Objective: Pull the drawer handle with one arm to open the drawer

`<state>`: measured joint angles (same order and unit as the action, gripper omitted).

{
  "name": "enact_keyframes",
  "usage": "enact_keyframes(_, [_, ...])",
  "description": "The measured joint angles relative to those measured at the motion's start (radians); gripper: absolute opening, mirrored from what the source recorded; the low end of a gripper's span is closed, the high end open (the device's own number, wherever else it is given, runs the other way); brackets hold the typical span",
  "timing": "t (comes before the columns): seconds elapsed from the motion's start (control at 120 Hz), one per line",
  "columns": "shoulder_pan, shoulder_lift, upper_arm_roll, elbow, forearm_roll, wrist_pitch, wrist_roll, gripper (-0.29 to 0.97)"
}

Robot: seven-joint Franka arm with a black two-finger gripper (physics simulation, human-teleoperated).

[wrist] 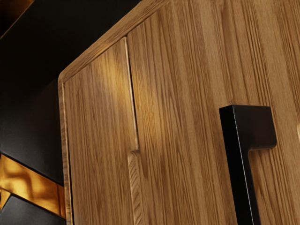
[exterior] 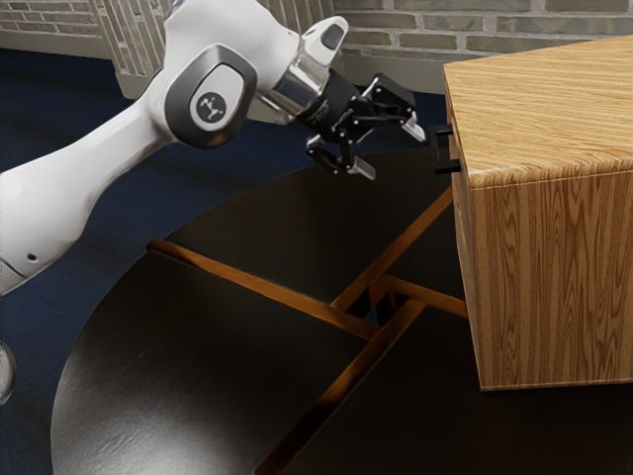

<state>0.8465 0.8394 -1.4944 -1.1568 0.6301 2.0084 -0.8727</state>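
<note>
- My gripper point(exterior: 388, 146) hangs in the air above the bench point(exterior: 198, 376), with its fingers point(exterior: 412, 127) spread apart and nothing between them.
- The drawer handle point(exterior: 438, 150) is a black bar that stands off the side of the wooden cabinet point(exterior: 554, 228) facing me, near its top edge.
- In the exterior view my gripper is just to the left of the handle, level with it. The fingertips point toward it, and a small gap separates them from it.
- In the wrist view the handle point(wrist: 241, 154) lies close ahead against the grained drawer front point(wrist: 187, 93), which looks flush with the cabinet's frame.
- The cabinet sits at the edge of the dark round bench, which is crossed by wooden strips point(exterior: 257, 287).
</note>
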Motion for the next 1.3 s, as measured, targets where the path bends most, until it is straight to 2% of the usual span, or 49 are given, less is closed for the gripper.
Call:
enact_keyframes(0.233, [-0.038,0.024,0.007,0.031,0.000,0.012,0.013,0.67])
enact_keyframes(0.342, [-0.066,0.026,0.053,0.039,-0.004,0.020,0.019,0.67])
enact_keyframes(0.55, [-0.078,0.022,0.063,0.043,-0.012,0.026,0.028,0.67])
enact_keyframes(1.3, [-0.042,-0.032,0.086,-0.025,-0.059,0.024,0.018,0.67])
